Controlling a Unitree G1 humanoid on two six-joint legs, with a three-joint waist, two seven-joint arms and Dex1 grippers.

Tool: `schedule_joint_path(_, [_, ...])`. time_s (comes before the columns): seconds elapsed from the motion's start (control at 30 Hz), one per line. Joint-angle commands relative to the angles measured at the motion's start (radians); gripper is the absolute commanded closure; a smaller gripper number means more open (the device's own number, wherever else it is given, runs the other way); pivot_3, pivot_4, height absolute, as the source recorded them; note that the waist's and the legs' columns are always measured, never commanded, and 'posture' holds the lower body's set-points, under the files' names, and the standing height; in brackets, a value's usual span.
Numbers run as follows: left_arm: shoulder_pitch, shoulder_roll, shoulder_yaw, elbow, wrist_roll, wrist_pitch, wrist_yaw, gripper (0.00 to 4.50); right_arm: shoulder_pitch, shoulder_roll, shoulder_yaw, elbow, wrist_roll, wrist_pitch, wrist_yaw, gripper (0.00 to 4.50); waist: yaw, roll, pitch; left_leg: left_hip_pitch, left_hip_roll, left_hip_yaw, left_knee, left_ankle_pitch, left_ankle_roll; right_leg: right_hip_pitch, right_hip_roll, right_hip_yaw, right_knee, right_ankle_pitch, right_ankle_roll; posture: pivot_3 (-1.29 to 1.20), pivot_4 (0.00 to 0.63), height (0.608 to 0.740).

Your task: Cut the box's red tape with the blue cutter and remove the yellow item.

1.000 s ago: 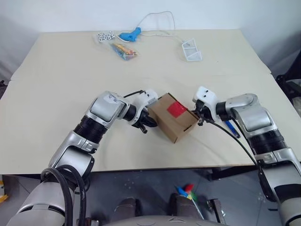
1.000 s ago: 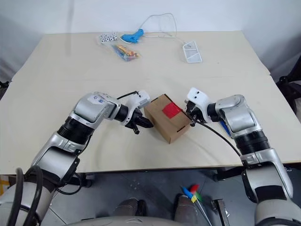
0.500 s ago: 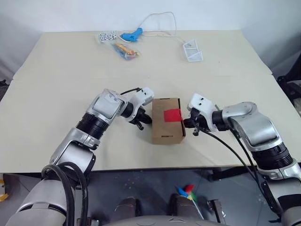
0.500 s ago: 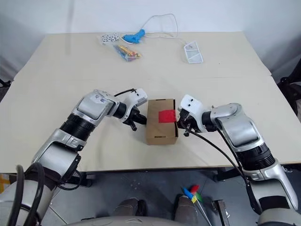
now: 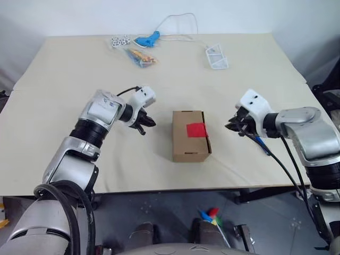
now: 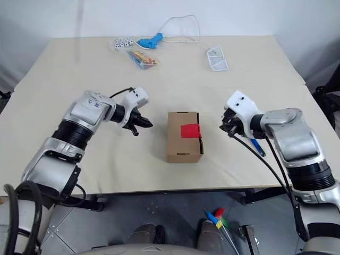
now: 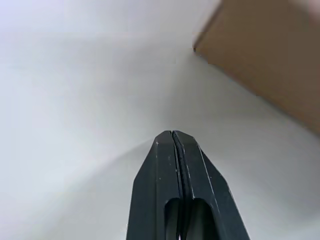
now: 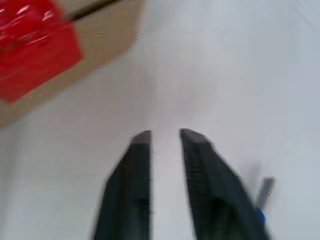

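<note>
Box (image 5: 190, 135): small plain brown cardboard carton, flaps shut, sitting flat and square-on in the near-middle of the desk (image 5: 69, 79), long side running away from the robot. Red tape (image 5: 196, 129): bright glossy rectangular patch on the top face, at the box's right edge, over the flap seam, looks uncut. Near end face has a small dark slot/notch at the top edge. Nothing touching the box. Left pincer (image 5: 149, 122) hangs just left of the box, clear of it, tip aimed toward the box; fingers (image 7: 172, 155) pressed fully together, holding nothing. Right pincer (image 5: 230, 126) hangs to the right of the box, also apart from it, fingers (image 8: 140, 165) a narrow gap apart, empty. Blue cutter (image 5: 261, 144): thin dark blue stick lying on the desk just under/behind the right pincer and wrist, partly hidden by the arm and its black cable; its tip peeks in beside the right fingers in the right wrist view. Far edge of the desk, well apart from the box: light-blue gun-shaped tool (image 5: 147, 38) with a white cord looping right, a clear packet of colourful sticks (image 5: 139, 57) just in front of it, a small bag of white dice-like bits (image 5: 119, 41) to its left, and a white wire-frame holder (image 5: 217, 56) further right. Desk surface is pale beige.
</note>
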Motion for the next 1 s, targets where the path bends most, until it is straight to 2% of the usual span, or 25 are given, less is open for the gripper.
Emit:
schedule_joint_path(0.03, [-0.062, 0.004, 0.057, -0.063, -0.044, -0.002, -0.074, 4.5, -0.046, 0.001, -0.087, -0.12, 0.067, 0.167, -0.036, 2.21, 0.002, 0.0, 0.0, 0.0, 0.0, 0.0, 0.0, 0.0, 0.0, 0.0, 0.0, 0.0, 0.0, 0.0, 0.0, 0.0, 0.15, 0.74])
schedule_joint_path(0.13, [-0.07, -0.007, 0.069, -0.148, -0.088, 0.035, -0.151, 4.5, -0.097, 0.044, -0.126, -0.199, 0.133, 0.364, -0.076, 1.21, -0.001, 0.0, 0.0, 0.0, 0.0, 0.0, 0.001, 0.0, 0.0, 0.0, 0.0, 0.0, 0.0, 0.0, 0.0, 0.0, 0.15, 0.74])
schedule_joint_path(0.23, [-0.079, -0.027, 0.064, -0.205, -0.115, 0.055, -0.203, 4.5, -0.157, 0.15, -0.159, -0.264, 0.17, 0.573, -0.144, 0.13, -0.003, 0.0, 0.0, 0.0, 0.001, 0.0, 0.001, 0.0, 0.0, 0.0, 0.0, 0.0, 0.001, 0.0, 0.0, 0.0, 0.15, 0.74])
schedule_joint_path(0.27, [-0.079, -0.03, 0.063, -0.209, -0.115, 0.059, -0.208, 4.5, -0.164, 0.172, -0.165, -0.274, 0.175, 0.603, -0.163, 0.03, -0.003, 0.0, 0.0, 0.0, 0.001, 0.0, 0.001, 0.0, 0.0, 0.0, 0.0, 0.0, 0.003, 0.0, 0.0, 0.0, 0.15, 0.74])
schedule_joint_path(0.5, [-0.06, -0.061, 0.0, -0.189, -0.073, 0.008, -0.234, 4.5, -0.12, 0.292, -0.15, -0.24, 0.156, 0.611, -0.317, 0.03, 0.0, 0.0, 0.0, 0.0, 0.0, 0.0, 0.003, 0.0, 0.0, 0.0, 0.0, 0.001, 0.004, 0.0, 0.0, 0.0, 0.15, 0.74])
schedule_joint_path(0.77, [-0.019, -0.115, -0.06, -0.155, -0.029, -0.028, -0.216, 4.5, -0.036, 0.282, -0.142, -0.198, 0.166, 0.553, -0.38, 0.03, -0.005, 0.0, 0.0, 0.001, 0.0, 0.001, 0.002, 0.0, 0.0, -0.001, 0.0, 0.001, 0.005, 0.0, 0.0, 0.0, 0.15, 0.74])
schedule_joint_path(1.0, [-0.008, -0.142, -0.099, -0.093, 0.026, -0.084, -0.218, 4.5, -0.029, 0.28, -0.134, -0.169, 0.182, 0.525, -0.397, 0.03, -0.003, -0.001, -0.001, 0.002, 0.0, 0.0, 0.005, 0.0, 0.0, 0.002, 0.0, 0.002, 0.006, 0.0, 0.0, 0.0, 0.15, 0.74])
